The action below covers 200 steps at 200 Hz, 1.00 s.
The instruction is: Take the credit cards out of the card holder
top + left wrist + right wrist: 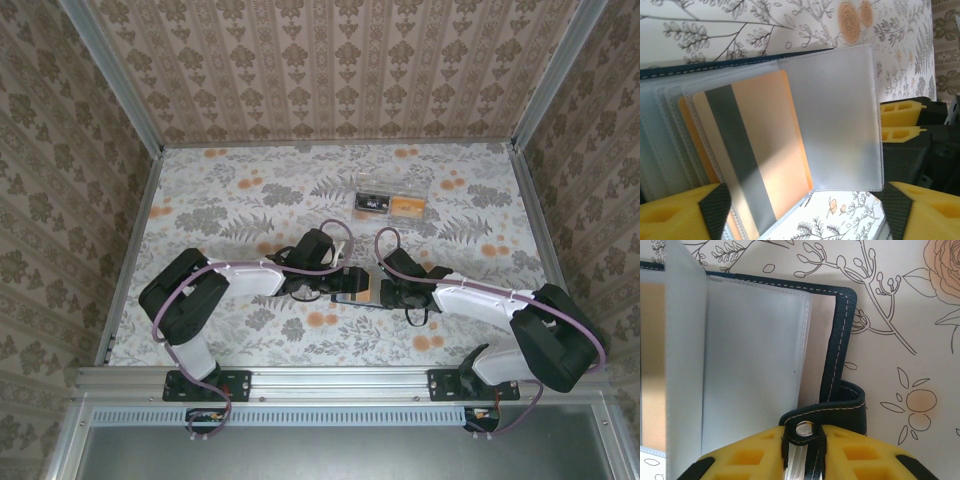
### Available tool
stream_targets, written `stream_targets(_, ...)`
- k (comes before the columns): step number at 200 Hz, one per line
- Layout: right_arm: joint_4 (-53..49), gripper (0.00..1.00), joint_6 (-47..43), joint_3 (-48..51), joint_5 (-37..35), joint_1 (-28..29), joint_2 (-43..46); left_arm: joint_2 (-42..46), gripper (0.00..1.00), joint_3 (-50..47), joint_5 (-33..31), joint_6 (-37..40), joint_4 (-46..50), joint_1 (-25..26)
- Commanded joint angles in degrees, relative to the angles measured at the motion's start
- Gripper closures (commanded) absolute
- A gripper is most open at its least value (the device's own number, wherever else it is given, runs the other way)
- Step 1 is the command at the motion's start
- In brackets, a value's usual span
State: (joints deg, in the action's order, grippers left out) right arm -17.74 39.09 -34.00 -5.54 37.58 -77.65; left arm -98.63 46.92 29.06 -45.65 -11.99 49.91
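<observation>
We see the card holder (356, 286) lying open just below the middle of the top view. Its cover is dark navy with pale stitching along the edge, and several frosted, see-through sleeves (840, 115) fan out inside. In the left wrist view an orange credit card (775, 150) with a grey stripe sits tilted among the sleeves, left of centre. In the right wrist view the navy strap (842, 407) curls at bottom centre, and its metal snap (802, 429) faces us.
</observation>
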Motion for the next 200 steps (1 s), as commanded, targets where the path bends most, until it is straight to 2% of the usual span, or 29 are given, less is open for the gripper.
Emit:
stream_targets(1,0.51,0.73,0.72,0.95,1.34,-0.14,-0.93,0.32,0.12,0.5,1.67,-0.25,-1.75,0.63)
stream_targets(22,-0.16,0.72,1.03,0.87,0.69,-0.14,-0.48,0.42,0.09,0.46,1.61,-0.24,-1.6,0.54)
stream_targets(41,-2.62,0.7,1.7,0.61,-2.02,-0.22,1.55,0.71,0.1,0.28,1.18,-0.01,-1.07,0.44)
stream_targets(81,-6.3,0.67,3.14,1.89,-6.44,-2.02,12.86,1.06,0.11,-0.45,0.73,0.0,-0.85,-0.16)
stream_targets(114,-3.93,0.66,2.36,2.11,-2.96,-2.23,19.92,2.31,0.12,-0.58,0.05,0.68,0.26,-0.59)
stream_targets(149,1.23,0.69,2.67,-0.2,6.62,-2.25,15.26,4.61,0.2,-1.06,-0.84,2.0,2.12,-1.98)
stream_targets(200,8.78,0.73,5.8,-2.06,14.03,-2.25,4.54,3.76,0.44,-1.3,-1.02,2.63,2.5,-3.22)
